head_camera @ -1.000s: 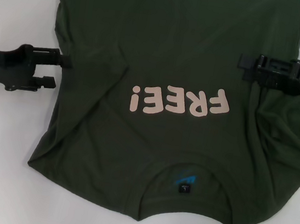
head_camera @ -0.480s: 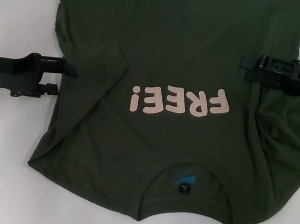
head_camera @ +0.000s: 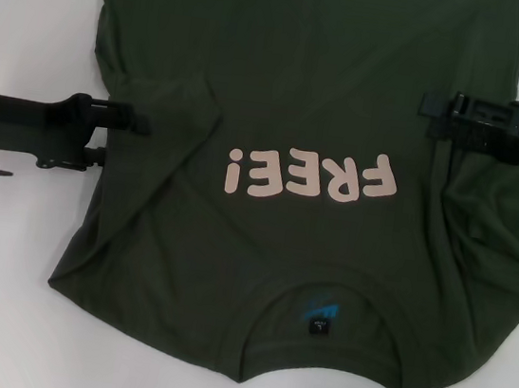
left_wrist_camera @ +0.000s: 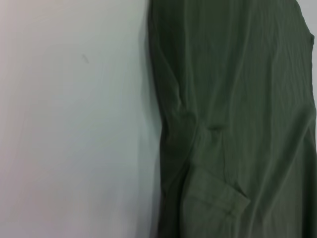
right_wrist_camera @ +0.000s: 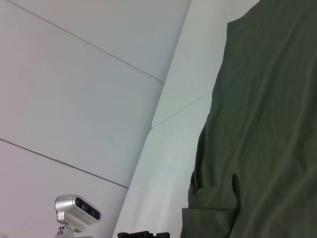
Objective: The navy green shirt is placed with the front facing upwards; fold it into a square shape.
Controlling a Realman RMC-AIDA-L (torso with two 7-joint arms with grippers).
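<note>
Olive-green cotton, the navy green shirt (head_camera: 291, 170) lies front-up and spread on the white table (head_camera: 33, 21), pink letters (head_camera: 311, 177) on its chest and collar with neck label (head_camera: 318, 327) toward the robot. The left gripper (head_camera: 125, 121) reaches over the shirt's left edge, the right gripper (head_camera: 433, 112) over its right; the left is wide open, not gripping cloth; whether the right is wide, narrow or gripping cloth cannot be told.

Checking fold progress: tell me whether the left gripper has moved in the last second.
Yes. In the head view the left gripper has slid inward over the shirt, towards the FREE! lettering, which has stayed put. Right gripper barely shifted.
</note>
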